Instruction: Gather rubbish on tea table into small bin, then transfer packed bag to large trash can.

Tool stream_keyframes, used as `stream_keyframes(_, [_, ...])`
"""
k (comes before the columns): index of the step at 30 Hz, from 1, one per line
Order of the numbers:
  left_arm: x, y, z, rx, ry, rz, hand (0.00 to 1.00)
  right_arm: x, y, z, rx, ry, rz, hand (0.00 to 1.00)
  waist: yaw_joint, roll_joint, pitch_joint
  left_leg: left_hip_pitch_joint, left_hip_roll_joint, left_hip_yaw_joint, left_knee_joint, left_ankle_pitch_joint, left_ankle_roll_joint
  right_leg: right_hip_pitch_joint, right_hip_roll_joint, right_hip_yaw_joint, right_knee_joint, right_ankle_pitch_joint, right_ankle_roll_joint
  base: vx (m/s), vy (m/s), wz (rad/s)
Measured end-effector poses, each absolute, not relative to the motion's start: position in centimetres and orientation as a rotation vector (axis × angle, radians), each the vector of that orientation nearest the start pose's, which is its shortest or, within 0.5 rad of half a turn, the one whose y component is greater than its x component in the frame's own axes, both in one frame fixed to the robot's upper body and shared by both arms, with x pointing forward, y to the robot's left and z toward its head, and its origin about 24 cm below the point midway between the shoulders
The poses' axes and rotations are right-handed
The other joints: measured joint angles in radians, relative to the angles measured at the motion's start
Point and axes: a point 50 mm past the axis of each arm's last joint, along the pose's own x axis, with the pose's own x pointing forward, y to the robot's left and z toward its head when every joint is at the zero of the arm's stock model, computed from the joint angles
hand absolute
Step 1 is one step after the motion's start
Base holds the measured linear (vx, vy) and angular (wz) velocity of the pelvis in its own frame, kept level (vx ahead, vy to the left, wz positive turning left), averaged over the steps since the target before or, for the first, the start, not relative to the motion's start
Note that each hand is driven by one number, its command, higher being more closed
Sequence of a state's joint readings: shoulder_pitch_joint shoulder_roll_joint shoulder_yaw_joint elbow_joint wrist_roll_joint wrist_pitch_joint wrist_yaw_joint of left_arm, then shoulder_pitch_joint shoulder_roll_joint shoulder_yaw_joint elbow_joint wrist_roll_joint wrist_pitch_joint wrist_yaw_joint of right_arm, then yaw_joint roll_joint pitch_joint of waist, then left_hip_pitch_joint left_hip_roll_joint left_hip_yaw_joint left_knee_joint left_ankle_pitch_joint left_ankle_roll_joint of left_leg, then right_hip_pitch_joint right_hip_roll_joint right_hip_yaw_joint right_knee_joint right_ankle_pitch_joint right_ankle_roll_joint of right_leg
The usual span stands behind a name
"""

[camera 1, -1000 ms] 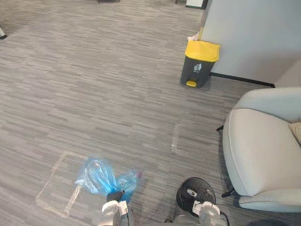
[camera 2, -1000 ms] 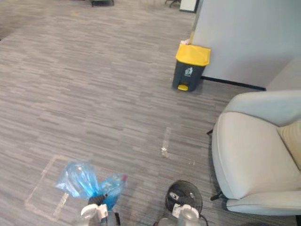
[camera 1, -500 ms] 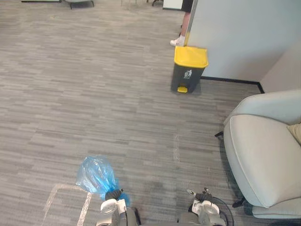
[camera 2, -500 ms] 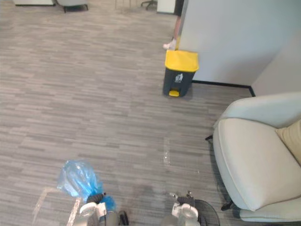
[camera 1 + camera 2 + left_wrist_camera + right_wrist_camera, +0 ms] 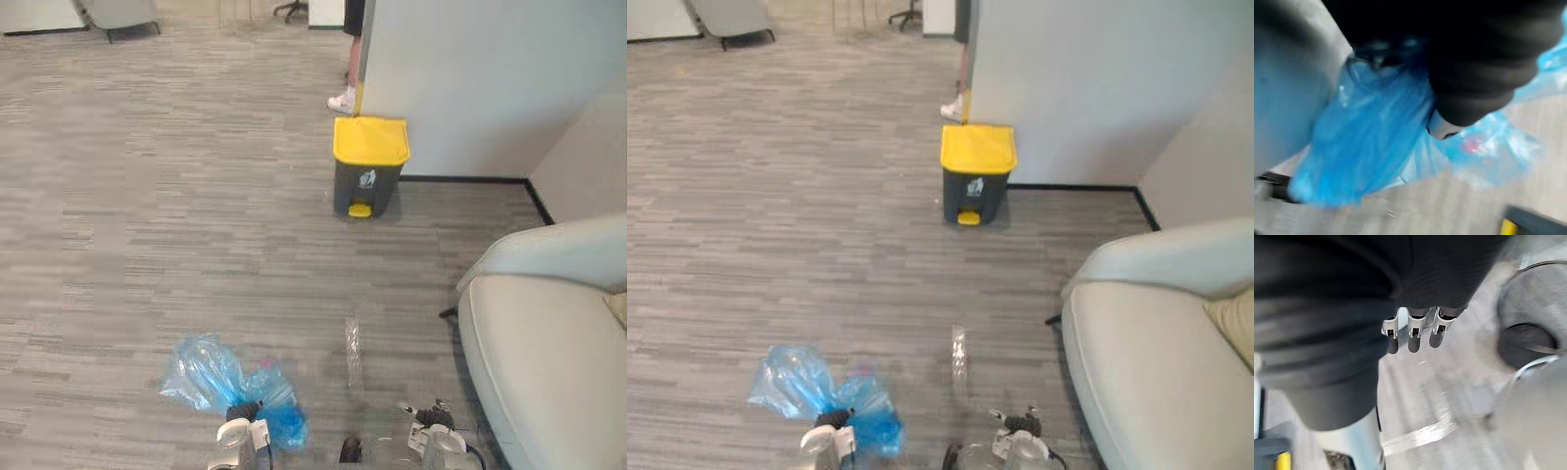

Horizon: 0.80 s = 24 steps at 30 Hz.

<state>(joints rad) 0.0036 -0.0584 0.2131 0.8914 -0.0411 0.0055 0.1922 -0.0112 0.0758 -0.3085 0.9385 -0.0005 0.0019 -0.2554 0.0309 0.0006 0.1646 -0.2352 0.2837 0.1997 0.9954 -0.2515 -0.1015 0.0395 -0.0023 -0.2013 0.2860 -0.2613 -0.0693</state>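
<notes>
A crumpled blue plastic bag (image 5: 223, 372) with rubbish inside hangs low over the grey carpet, and my left hand (image 5: 241, 412) is shut on its gathered neck. In the left wrist view the blue bag (image 5: 1366, 147) bulges out from under the dark cover of the left hand (image 5: 1474, 73). The large trash can (image 5: 369, 166), dark grey with a yellow lid, stands ahead against the white wall. My right hand (image 5: 1413, 330) hangs open with nothing in it, beside the small black mesh bin (image 5: 1528, 340) on the floor; the right hand (image 5: 429, 418) is at the lower edge.
A pale armchair (image 5: 549, 352) fills the right side, close to my right arm. A white partition wall (image 5: 470, 78) stands behind the can, and a person's shoe (image 5: 342, 101) shows at its corner. A strip of clear tape (image 5: 353, 343) lies on the carpet ahead.
The camera has moved: trash can and wall now sit nearer the centre, and the mesh bin has left the eye views. The bag has swung and spread lower beside my left hand.
</notes>
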Motion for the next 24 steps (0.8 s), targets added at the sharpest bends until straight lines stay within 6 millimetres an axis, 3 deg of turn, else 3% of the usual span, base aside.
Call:
stream_keyframes(3, [15.5, 17.1, -13.7, -0.104, 0.894, 0.378, 1.00, 14.2, -17.6, -14.5, 0.100, 0.967, -0.491, 0.00, 0.014, -0.007, 0.006, -0.062, -0.020, 0.032, -0.194, -0.013, 0.011, 0.065, -0.024, 0.045, -0.046, 0.000, 0.017, 0.42, 0.169, -0.69])
stream_keyframes(4, [15.6, 17.0, -13.6, -0.103, 0.893, 0.371, 1.00, 14.0, -17.9, -14.5, 0.108, 0.969, -0.511, 0.00, 0.020, -0.012, 0.008, -0.059, -0.062, 0.044, -0.407, 0.022, 0.037, 0.097, -0.058, 0.057, -0.060, -0.010, 0.052, 0.47, 0.255, -0.51])
stream_keyframes(5, [15.6, 16.9, -13.7, -0.101, 0.895, 0.368, 1.00, 13.9, -18.0, -14.5, 0.110, 0.969, -0.520, 0.00, 0.020, -0.011, 0.006, -0.059, -0.079, 0.036, -0.489, 0.051, 0.043, 0.110, -0.067, 0.065, -0.066, -0.017, 0.065, 0.57, 0.372, -0.50])
stream_keyframes(6, [15.5, 16.7, -13.7, -0.101, 0.901, 0.363, 1.00, 13.5, -18.3, -14.6, 0.109, 0.972, -0.538, 0.00, 0.020, 0.010, -0.005, -0.053, -0.105, 0.001, -0.618, 0.188, 0.028, 0.124, -0.069, 0.084, -0.074, -0.037, 0.098, 0.45, 0.316, -0.27])
stream_keyframes(7, [15.6, 17.3, -13.7, -0.085, 0.903, 0.371, 1.00, 13.0, -18.1, -15.0, 0.104, 1.007, -0.519, 0.00, 0.019, -0.034, -0.020, -0.040, -0.155, 0.016, -0.621, 0.158, 0.046, 0.128, -0.114, 0.114, -0.082, -0.037, 0.114, 0.44, 0.307, -0.15])
stream_keyframes(9, [15.9, 17.2, -13.7, -0.083, 0.901, 0.365, 1.00, 12.9, -18.0, -15.0, 0.118, 1.009, -0.531, 0.00, 0.018, -0.048, -0.026, -0.028, -0.182, 0.050, -0.612, 0.109, 0.062, 0.110, -0.150, 0.144, -0.038, -0.011, 0.113, 0.38, 0.247, -0.11])
stream_keyframes(10, [15.8, 17.1, -13.8, -0.085, 0.909, 0.365, 1.00, 12.8, -18.1, -15.0, 0.117, 1.010, -0.533, 0.00, 0.025, -0.047, -0.025, -0.010, -0.183, 0.075, -0.598, 0.090, 0.076, 0.092, -0.164, 0.168, 0.015, -0.001, 0.132, 0.42, 0.297, -0.51])
stream_keyframes(11, [15.5, 17.2, -13.9, -0.083, 0.916, 0.367, 1.00, 13.1, -18.0, -14.9, 0.113, 1.004, -0.521, 0.00, 0.026, -0.046, -0.024, 0.027, -0.190, 0.098, -0.595, 0.056, 0.085, 0.059, -0.181, 0.188, 0.120, 0.020, 0.164, 0.41, 0.286, -0.75])
stream_keyframes(12, [15.0, 17.2, -14.1, -0.075, 0.934, 0.367, 1.00, 13.3, -17.8, -14.9, 0.106, 1.001, -0.503, 0.00, 0.028, -0.043, -0.021, 0.090, -0.199, 0.124, -0.614, 0.026, 0.094, -0.032, -0.197, 0.222, 0.341, 0.080, 0.206, 0.41, 0.272, -0.61])
stream_keyframes(13, [14.8, 17.3, -14.2, -0.069, 0.938, 0.366, 1.00, 13.3, -17.7, -14.9, 0.099, 1.000, -0.496, 0.00, 0.024, -0.038, -0.018, 0.121, -0.205, 0.124, -0.622, 0.013, 0.095, -0.082, -0.195, 0.234, 0.461, 0.150, 0.229, 0.40, 0.215, -0.21])
stream_keyframes(14, [14.9, 17.2, -14.2, -0.065, 0.940, 0.365, 1.00, 13.3, -18.1, -14.8, 0.082, 0.995, -0.497, 0.00, 0.003, -0.028, -0.012, 0.174, -0.206, 0.122, -0.638, 0.006, 0.095, -0.154, -0.190, 0.239, 0.637, 0.157, 0.237, 0.37, 0.141, 0.14])
stream_keyframes(15, [14.7, 17.2, -14.3, -0.053, 0.951, 0.369, 1.00, 13.5, -18.2, -14.6, 0.063, 0.977, -0.495, 0.00, 0.000, -0.023, -0.007, 0.227, -0.207, 0.122, -0.661, 0.005, 0.096, -0.224, -0.186, 0.208, 0.747, 0.123, 0.223, 0.43, 0.109, 0.18])
stream_keyframes(17, [14.6, 17.2, -14.4, -0.050, 0.959, 0.369, 1.00, 13.7, -18.2, -14.5, 0.062, 0.962, -0.492, 0.00, 0.000, -0.023, -0.008, 0.298, -0.205, 0.121, -0.723, 0.003, 0.091, -0.314, -0.187, 0.146, 0.756, 0.081, 0.189, 0.37, 0.023, 0.12])
stream_keyframes(20, [14.6, 17.1, -14.5, -0.055, 0.970, 0.371, 1.00, 14.3, -18.5, -14.2, 0.069, 0.940, -0.505, 0.00, -0.001, -0.027, -0.002, 0.378, -0.202, 0.113, -0.788, -0.016, 0.074, -0.409, -0.171, 0.065, 0.539, 0.048, 0.153, 0.33, -0.094, 0.17])
stream_keyframes(22, [14.4, 17.0, -14.6, -0.057, 0.976, 0.369, 1.00, 14.4, -18.5, -14.2, 0.069, 0.939, -0.504, 0.00, -0.020, -0.025, -0.001, 0.414, -0.196, 0.089, -0.811, -0.033, 0.046, -0.388, -0.143, 0.030, 0.302, 0.090, 0.124, 0.39, -0.220, 0.39])
stream_keyframes(23, [14.4, 17.1, -14.6, -0.057, 0.977, 0.370, 1.00, 14.0, -18.4, -14.4, 0.070, 0.955, -0.505, 0.00, -0.025, -0.043, -0.003, 0.437, -0.213, 0.061, -0.820, -0.054, 0.026, -0.366, -0.137, 0.030, 0.160, 0.168, 0.111, 0.47, -0.278, 0.41])
stream_keyframes(24, [14.3, 16.5, -14.8, -0.072, 0.989, 0.363, 1.00, 14.2, -19.2, -14.2, 0.056, 0.945, -0.515, 0.00, -0.029, -0.015, 0.010, 0.469, -0.194, 0.033, -0.815, -0.084, 0.022, -0.353, -0.119, 0.023, 0.204, 0.158, 0.076, 0.40, -0.216, 0.29])
